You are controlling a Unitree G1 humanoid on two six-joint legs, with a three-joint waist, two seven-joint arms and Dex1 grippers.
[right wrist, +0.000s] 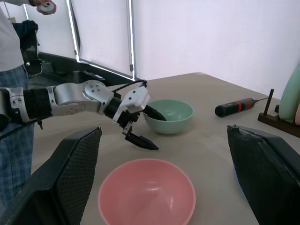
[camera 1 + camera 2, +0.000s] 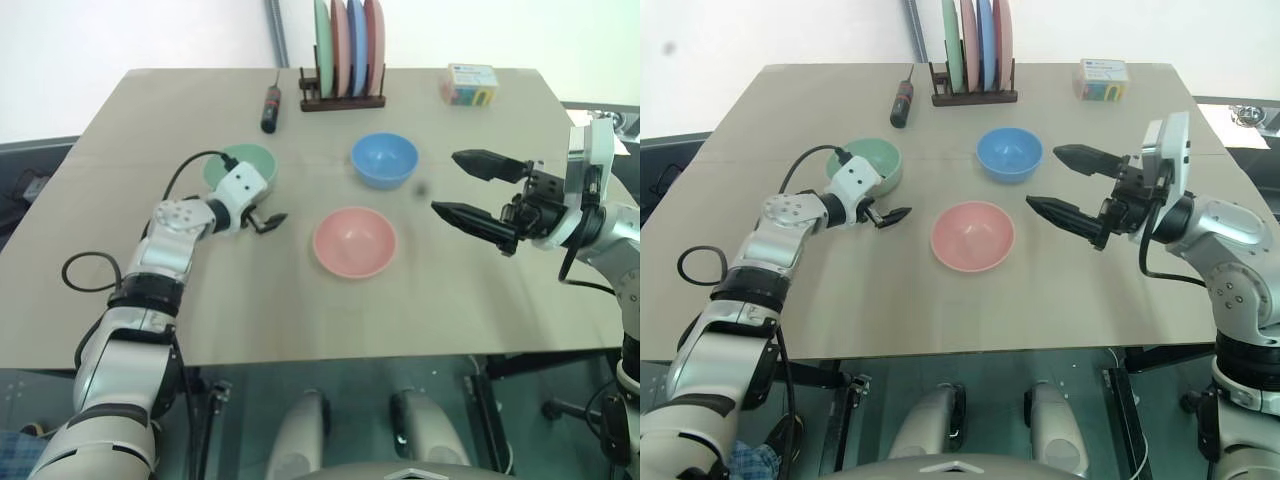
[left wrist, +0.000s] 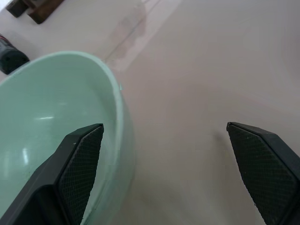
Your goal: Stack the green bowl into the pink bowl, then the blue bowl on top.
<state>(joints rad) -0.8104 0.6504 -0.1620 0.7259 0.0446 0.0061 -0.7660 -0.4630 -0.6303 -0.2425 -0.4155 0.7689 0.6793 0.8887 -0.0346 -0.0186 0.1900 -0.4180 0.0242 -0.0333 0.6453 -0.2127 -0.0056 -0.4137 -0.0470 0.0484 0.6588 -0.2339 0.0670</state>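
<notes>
The green bowl (image 2: 255, 160) sits at the table's left middle. My left gripper (image 2: 270, 205) is open and straddles its near right rim. One finger is inside the bowl (image 3: 47, 117) and the other stands over the bare table. To its right, nearer me, lies the pink bowl (image 2: 354, 242), empty. Behind that stands the blue bowl (image 2: 384, 159), also empty. My right gripper (image 2: 445, 182) hovers open and empty above the table, right of the blue and pink bowls, pointing left at them.
A wooden rack (image 2: 343, 98) of upright coloured plates stands at the table's far edge. A screwdriver (image 2: 270, 107) lies to its left and a small box (image 2: 470, 84) sits at the far right. A person (image 1: 14, 70) stands beyond the table's left side.
</notes>
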